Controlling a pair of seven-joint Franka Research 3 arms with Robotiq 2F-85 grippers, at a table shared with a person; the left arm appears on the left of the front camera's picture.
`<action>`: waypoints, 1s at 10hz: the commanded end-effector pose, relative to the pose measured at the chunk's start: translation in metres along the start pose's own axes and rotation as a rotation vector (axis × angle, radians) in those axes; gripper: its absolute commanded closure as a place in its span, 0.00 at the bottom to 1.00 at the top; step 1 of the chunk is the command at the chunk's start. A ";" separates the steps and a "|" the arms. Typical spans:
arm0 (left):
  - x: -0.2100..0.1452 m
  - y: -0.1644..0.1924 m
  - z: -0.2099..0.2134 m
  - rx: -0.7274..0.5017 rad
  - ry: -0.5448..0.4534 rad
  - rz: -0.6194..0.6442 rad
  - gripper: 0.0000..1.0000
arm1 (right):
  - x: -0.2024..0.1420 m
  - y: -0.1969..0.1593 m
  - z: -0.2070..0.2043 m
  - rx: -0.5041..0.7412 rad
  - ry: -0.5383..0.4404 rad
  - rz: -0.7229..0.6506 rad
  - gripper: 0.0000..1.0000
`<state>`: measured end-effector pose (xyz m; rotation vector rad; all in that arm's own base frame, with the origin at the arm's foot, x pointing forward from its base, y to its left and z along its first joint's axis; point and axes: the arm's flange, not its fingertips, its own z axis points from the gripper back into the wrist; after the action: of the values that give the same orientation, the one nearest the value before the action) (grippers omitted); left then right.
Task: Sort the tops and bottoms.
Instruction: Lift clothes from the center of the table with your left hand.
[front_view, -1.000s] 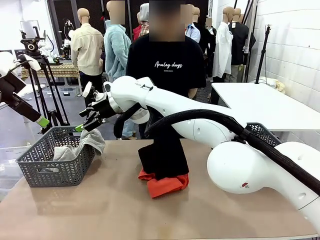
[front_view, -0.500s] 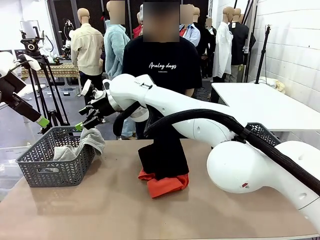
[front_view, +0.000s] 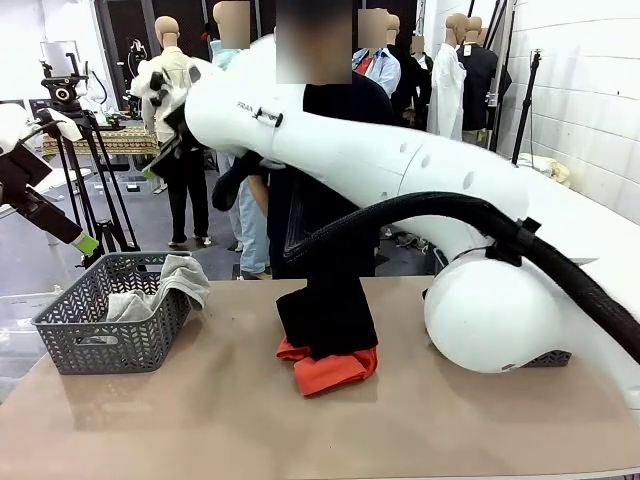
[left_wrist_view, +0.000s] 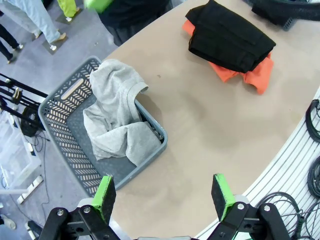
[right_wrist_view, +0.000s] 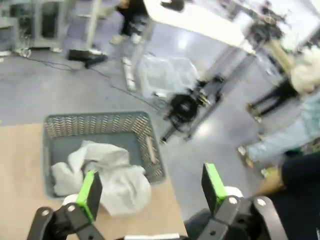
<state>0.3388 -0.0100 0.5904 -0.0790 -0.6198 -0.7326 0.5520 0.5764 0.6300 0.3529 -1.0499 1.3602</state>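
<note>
Lifting clear, the right jaws stand spread and empty, well above the basket (front_view: 75, 345) where a second ago they hovered just over the light grey top (front_view: 178, 280), which lies below them, draped on its rim. One top sorted, I judge. Beyond the spread left jaws, black bottoms (left_wrist_view: 230, 35) cover the orange-red top (left_wrist_view: 252, 75) on the tabletop (left_wrist_view: 200, 135).

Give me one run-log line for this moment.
left gripper: open, empty | right gripper: open, empty | light grey cloth garment: in grey plastic basket | large black cloth garment: atop orange-red cloth garment on table
</note>
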 end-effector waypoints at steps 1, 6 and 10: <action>0.000 0.000 0.000 0.001 0.001 0.000 0.00 | -0.114 0.140 0.151 -0.126 0.181 -0.147 0.00; 0.000 0.000 0.000 0.001 0.001 0.000 0.00 | -0.131 0.166 0.208 -0.105 0.335 -0.429 0.00; 0.000 0.000 0.000 0.001 0.001 0.000 0.00 | -0.011 0.049 0.129 -0.146 0.326 -0.384 0.00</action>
<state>0.3388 -0.0100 0.5903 -0.0791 -0.6196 -0.7326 0.4410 0.4688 0.6671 0.2191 -0.7439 0.9479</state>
